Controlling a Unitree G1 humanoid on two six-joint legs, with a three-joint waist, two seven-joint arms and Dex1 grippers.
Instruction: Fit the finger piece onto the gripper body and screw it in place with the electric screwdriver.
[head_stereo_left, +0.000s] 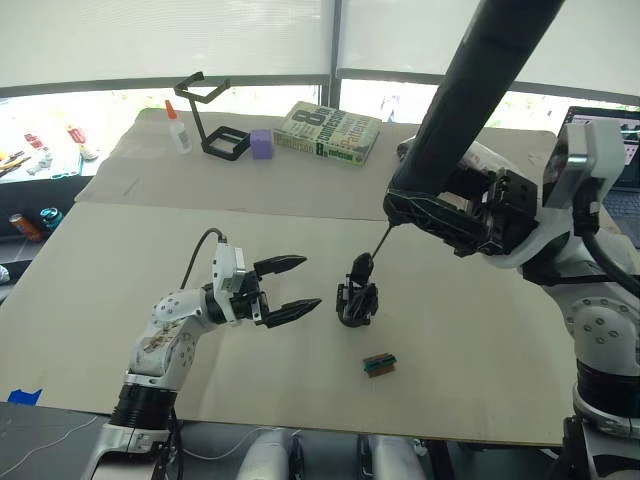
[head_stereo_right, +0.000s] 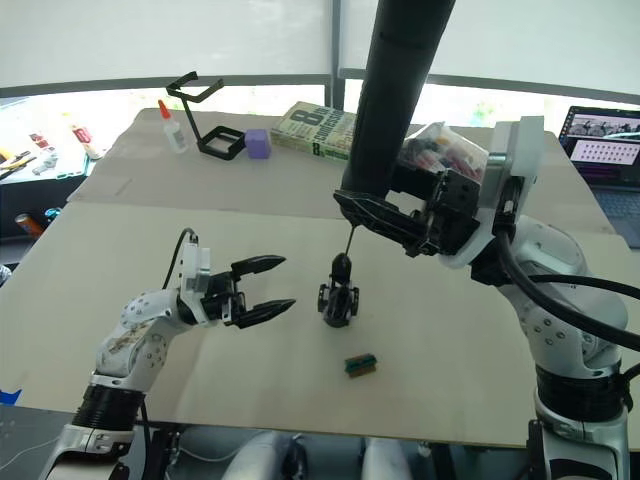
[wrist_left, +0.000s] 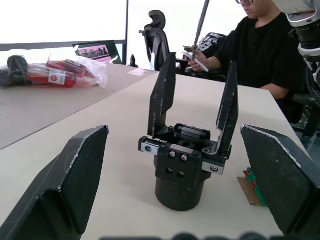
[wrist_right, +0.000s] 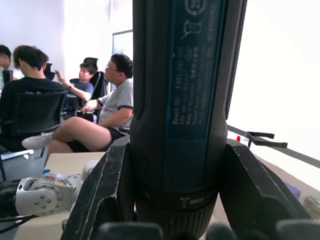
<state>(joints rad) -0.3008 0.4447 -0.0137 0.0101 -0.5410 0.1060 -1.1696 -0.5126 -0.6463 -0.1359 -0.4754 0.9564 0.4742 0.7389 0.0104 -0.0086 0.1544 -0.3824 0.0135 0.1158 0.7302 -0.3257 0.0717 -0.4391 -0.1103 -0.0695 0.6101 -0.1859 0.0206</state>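
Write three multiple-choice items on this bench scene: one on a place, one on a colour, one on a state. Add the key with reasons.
1. Where does the small green-brown block lie?
A. On the book
B. On the table near the gripper body, on the robot's side of it
C. In the left gripper

2. What colour is the small cube beside the black wire-frame stand?
A. Purple
B. Orange
C. Green

3. What is the right gripper doing?
A. Hanging open and empty
B. Shut on the book
C. Clamping the electric screwdriver

Key: 1 B, the block sits on bare table just in front of the body. 2 A, the cube looks purple. 3 C, its jaws press both sides of the tool's barrel, while the left gripper stands open.
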